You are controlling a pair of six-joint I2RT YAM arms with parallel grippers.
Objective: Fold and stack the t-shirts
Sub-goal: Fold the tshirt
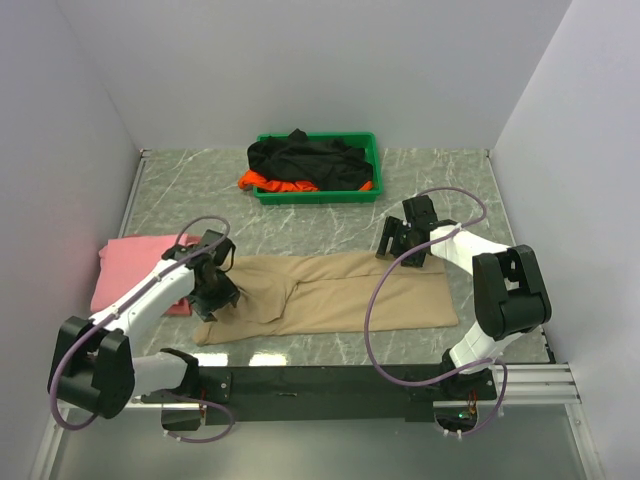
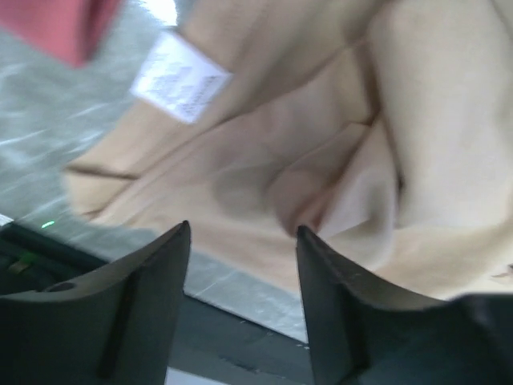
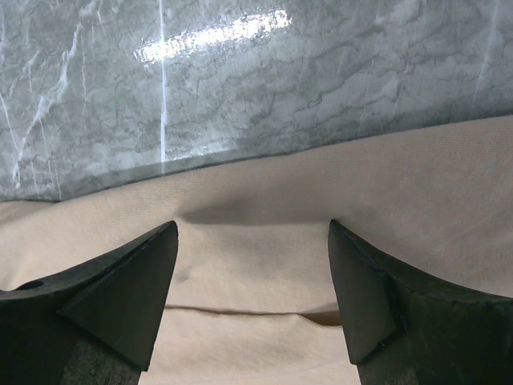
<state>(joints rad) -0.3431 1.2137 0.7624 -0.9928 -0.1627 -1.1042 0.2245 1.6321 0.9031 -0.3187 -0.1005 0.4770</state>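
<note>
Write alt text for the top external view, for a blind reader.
A beige t-shirt lies partly folded on the marble table, the left gripper over its left end, the right gripper at its far edge. A pink t-shirt lies beside it; a black t-shirt and an orange t-shirt fill a green tray behind.

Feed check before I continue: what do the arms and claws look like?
The left arm and right arm have white links, black joints and a looping purplish-grey cable each. The left claw and right claw are black with wedge-shaped fingers.
</note>
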